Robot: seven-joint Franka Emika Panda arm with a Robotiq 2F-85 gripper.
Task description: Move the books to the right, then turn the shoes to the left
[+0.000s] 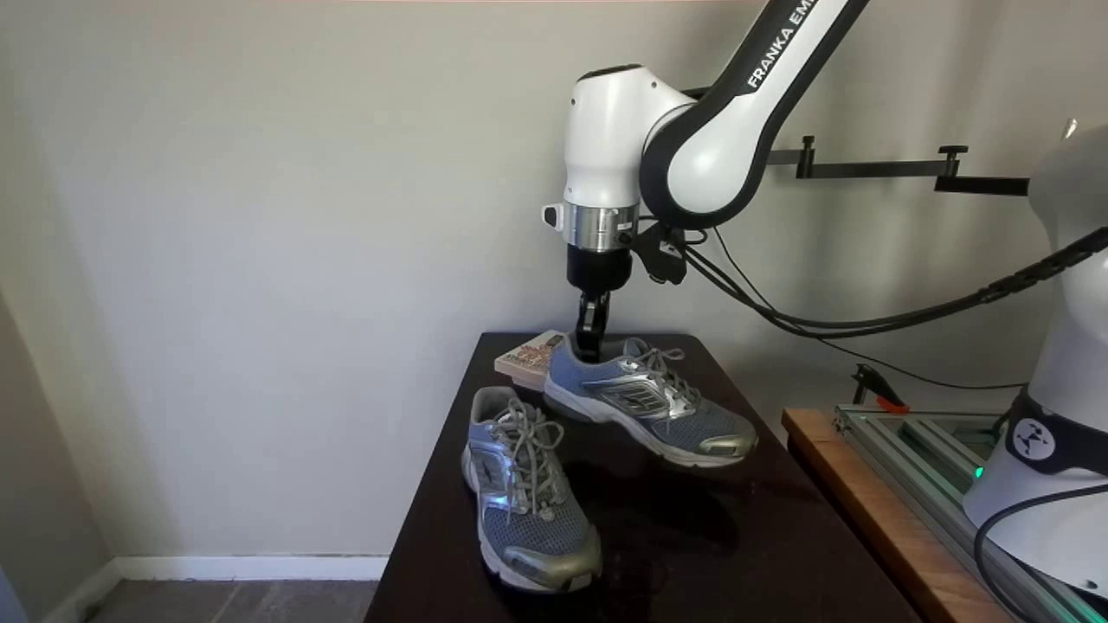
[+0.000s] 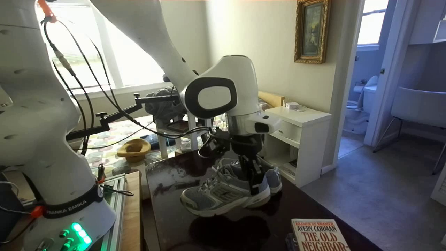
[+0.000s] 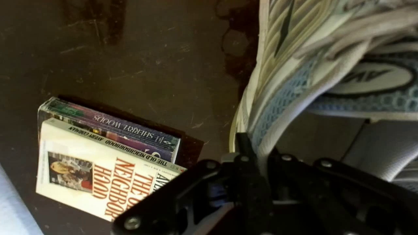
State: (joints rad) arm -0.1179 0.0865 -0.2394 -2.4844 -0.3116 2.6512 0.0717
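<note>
Of two grey-blue running shoes, one stands on the dark table and one is held just above it. My gripper (image 1: 589, 350) is at the heel of the shoe nearer the robot base (image 1: 649, 402). In the wrist view the gripper (image 3: 259, 151) is closed on this shoe's collar (image 3: 281, 111), one finger outside and one inside. In an exterior view the gripper (image 2: 256, 186) covers part of the heel, and the other shoe (image 2: 274, 179) is mostly hidden behind; it shows fully in an exterior view (image 1: 528, 493). A cream paperback (image 3: 78, 169) lies partly on a purple book (image 3: 130, 130), apart from the shoes; the stack also shows in both exterior views (image 1: 530, 356) (image 2: 318, 235).
The dark table (image 1: 692, 554) is narrow, with a wall behind it in an exterior view. The robot base (image 2: 69, 216) stands on a wooden-edged bench (image 2: 134, 209) beside it. A white nightstand (image 2: 310, 146) stands beyond the table. Cables (image 1: 866, 324) hang from the arm.
</note>
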